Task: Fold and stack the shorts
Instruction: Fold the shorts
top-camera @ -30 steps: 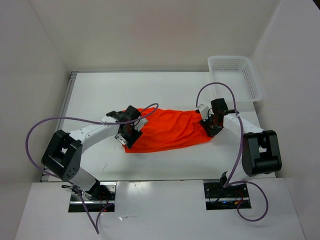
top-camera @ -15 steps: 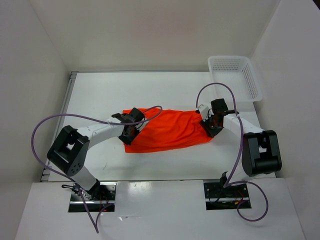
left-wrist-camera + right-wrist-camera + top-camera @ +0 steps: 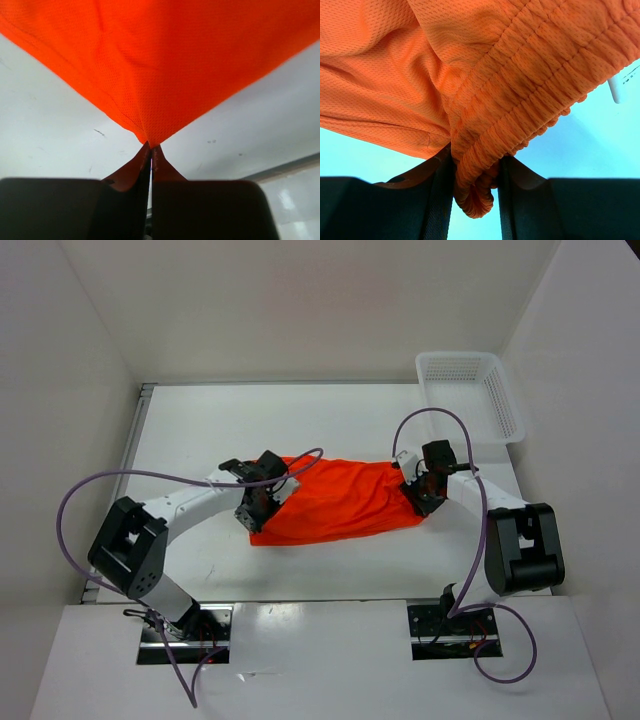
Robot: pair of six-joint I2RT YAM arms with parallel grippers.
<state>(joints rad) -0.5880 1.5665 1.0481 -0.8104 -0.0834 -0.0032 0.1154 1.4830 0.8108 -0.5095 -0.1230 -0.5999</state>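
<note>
**Position.** The bright orange mesh-fabric shorts (image 3: 335,502) lie spread near the middle of the white bench (image 3: 200,430), long axis left to right, between the two arms. A white perforated plastic basket (image 3: 503,405) stands at the far right corner, well apart from the cloth.

**Grip state.** The left fingers (image 3: 131,172) are pressed together on a thin corner of the fabric at the left end, and the cloth fans out taut from that pinch. The right fingers (image 3: 439,200) are clamped on the gathered elastic waistband (image 3: 535,100) at the right end. A thick roll of it is bunched between them, so they stand partly apart.

**Step in hand (judged).** Both ends are secured, and letting go of the left corner appears to be next.

**Procedure.**
1. Treat the left pinch as weak, since it holds very little cloth. Do not pull it away from the right arm, because added tension could strip the corner out.
2. Whether the left pinch holds one layer or both cannot be told. Before a later fold, lift slightly and check that the lower layer follows.
3. Carry one end over the other in a low arc, keeping the middle of the shorts on the bench.
4. Lay edge upon edge, then part the fingers only once the cloth rests flat.
</note>
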